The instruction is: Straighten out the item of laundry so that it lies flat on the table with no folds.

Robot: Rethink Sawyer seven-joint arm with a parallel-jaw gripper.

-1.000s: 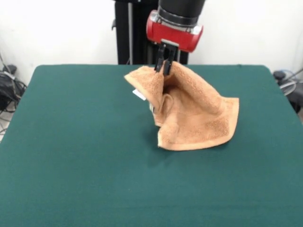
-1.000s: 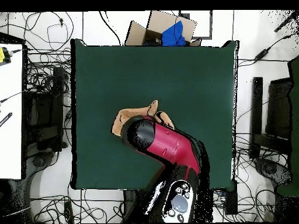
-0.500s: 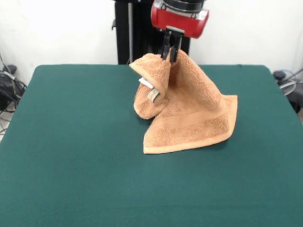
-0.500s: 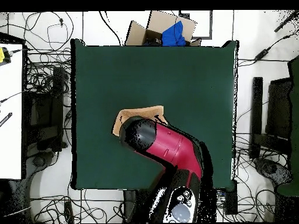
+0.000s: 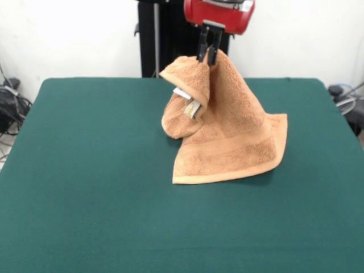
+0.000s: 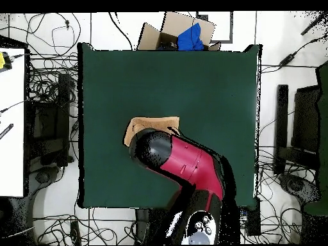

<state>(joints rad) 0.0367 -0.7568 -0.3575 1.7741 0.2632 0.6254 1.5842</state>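
The light-orange towel [image 5: 233, 136] is lifted into a peak over the green table [image 5: 85, 199], its lower right part still lying on the cloth. My gripper [image 5: 207, 55] is shut on the towel's top fold, pinching it well above the table. A corner flap with a small white tag [image 5: 182, 94] droops to the left of the peak. From overhead, the red arm covers most of the towel [image 6: 154, 123]; the gripper is hidden there.
A cardboard box [image 6: 173, 29] with a blue item stands beyond the table's far edge in the overhead view. Cables and dark equipment [image 6: 48, 115] lie on the floor around the table. A white desk [image 6: 11, 128] is at the left.
My gripper has risen with the towel's fold, pulling the peak higher. The towel's near edge slid out and spread wider on the table.
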